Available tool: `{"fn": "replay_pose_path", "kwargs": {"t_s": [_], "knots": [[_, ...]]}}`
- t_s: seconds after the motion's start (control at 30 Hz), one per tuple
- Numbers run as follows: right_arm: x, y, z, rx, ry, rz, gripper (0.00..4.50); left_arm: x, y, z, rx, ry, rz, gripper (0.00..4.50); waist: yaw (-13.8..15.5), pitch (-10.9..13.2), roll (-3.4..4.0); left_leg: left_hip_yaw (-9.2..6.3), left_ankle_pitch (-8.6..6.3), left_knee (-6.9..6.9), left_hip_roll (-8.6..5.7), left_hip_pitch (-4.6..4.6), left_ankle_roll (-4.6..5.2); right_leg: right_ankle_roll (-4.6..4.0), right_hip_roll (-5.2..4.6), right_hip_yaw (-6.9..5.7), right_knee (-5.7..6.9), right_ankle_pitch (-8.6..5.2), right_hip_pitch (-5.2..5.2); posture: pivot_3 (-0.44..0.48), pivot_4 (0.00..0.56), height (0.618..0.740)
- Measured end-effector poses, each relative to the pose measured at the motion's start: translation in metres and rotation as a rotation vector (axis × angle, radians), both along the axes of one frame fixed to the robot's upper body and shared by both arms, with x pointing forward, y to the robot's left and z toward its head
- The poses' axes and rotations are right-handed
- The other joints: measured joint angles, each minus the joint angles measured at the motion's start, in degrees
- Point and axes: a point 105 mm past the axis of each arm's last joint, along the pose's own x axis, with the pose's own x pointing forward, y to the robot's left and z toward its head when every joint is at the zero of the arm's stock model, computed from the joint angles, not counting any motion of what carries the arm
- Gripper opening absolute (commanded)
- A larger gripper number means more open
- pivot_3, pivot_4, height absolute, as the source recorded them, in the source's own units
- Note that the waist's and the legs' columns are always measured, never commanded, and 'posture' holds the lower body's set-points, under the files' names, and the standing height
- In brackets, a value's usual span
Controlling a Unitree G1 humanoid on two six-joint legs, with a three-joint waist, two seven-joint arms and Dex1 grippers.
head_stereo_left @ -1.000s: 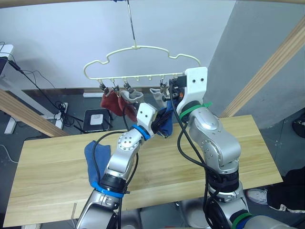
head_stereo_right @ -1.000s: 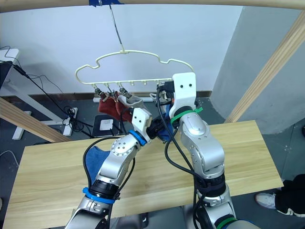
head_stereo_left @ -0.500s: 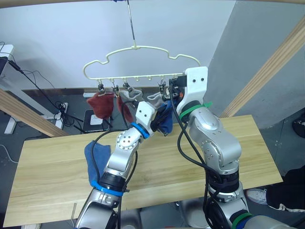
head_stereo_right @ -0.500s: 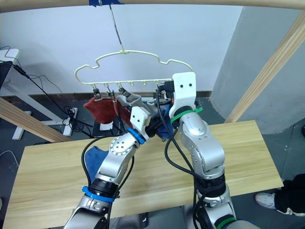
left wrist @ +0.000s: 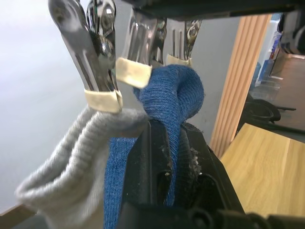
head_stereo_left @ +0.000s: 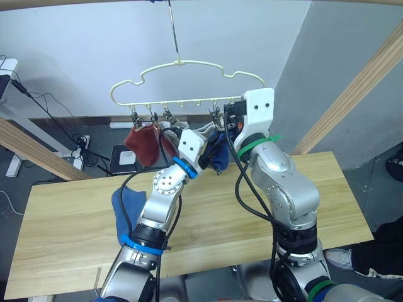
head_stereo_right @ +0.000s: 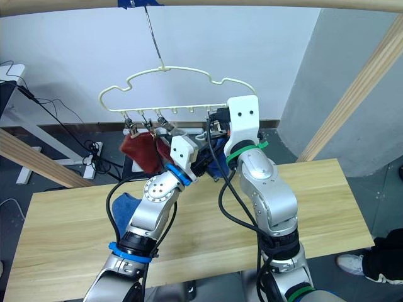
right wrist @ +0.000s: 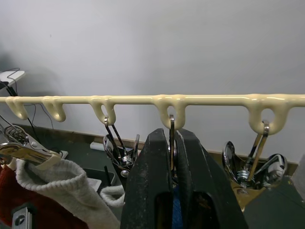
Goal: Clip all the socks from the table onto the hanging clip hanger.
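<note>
The cream clip hanger hangs by its hook above the table. My left gripper is shut on a blue sock and holds its cuff up against the metal clips, beside a clipped grey sock. My right gripper is shut on one clip under the hanger's bar. A rust red sock hangs from the left clips, and another grey sock is beside it. A second blue sock lies on the table behind my left arm.
Thick wooden frame beams slant at the right and the left. Cables and a small box lie on the floor behind the table. A person's shoe shows past the table's right front corner.
My left gripper has risen with the blue sock, closer to the clips. The red sock has swung on its clips. My right gripper has stayed put.
</note>
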Motion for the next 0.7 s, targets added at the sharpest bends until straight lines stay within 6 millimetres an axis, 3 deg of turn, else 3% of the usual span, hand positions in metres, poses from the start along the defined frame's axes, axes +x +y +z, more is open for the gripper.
{"fn": "replay_pose_path", "kwargs": {"t_s": [0.1,0.23,0.43,0.47,0.7], "knots": [[0.0,0.0,-0.001,0.001,0.002,-0.002,0.84,0.0,0.0,0.0,0.0,0.0,0.002,0.0,0.0,0.0,0.0,-0.01,0.0,0.0,0.01,0.0,0.0,0.0,0.0,-0.01,0.0,0.0,0.0,-0.233,0.267,0.74],[-0.002,0.0,-0.003,0.005,0.011,0.013,2.34,0.001,0.001,0.0,0.0,-0.002,0.008,0.0,0.0,0.0,0.0,-0.01,0.0,0.0,0.0,0.0,0.0,0.0,0.0,0.0,0.01,0.0,0.0,-0.233,0.27,0.74],[-0.017,0.003,-0.002,0.01,0.009,0.128,2.37,0.001,0.001,0.001,-0.006,-0.001,0.003,0.0,0.0,0.0,0.0,-0.02,0.0,0.0,0.0,0.0,0.0,0.0,0.0,-0.02,-0.01,0.0,0.01,-0.238,0.272,0.74],[-0.021,0.003,-0.002,-0.002,0.002,0.163,2.37,0.001,0.003,0.0,-0.009,0.01,0.003,0.72,0.0,0.0,0.0,-0.03,0.0,0.01,0.0,0.0,0.0,0.0,0.0,-0.03,-0.02,0.0,0.03,-0.238,0.272,0.74],[-0.047,-0.001,-0.01,-0.065,-0.006,0.321,2.37,0.002,0.006,-0.006,0.003,0.063,-0.018,2.64,-0.3,0.0,0.0,-0.05,0.0,0.01,-0.01,0.02,0.01,0.01,0.02,-0.04,0.0,0.0,0.06,-0.239,0.272,0.74]]}}
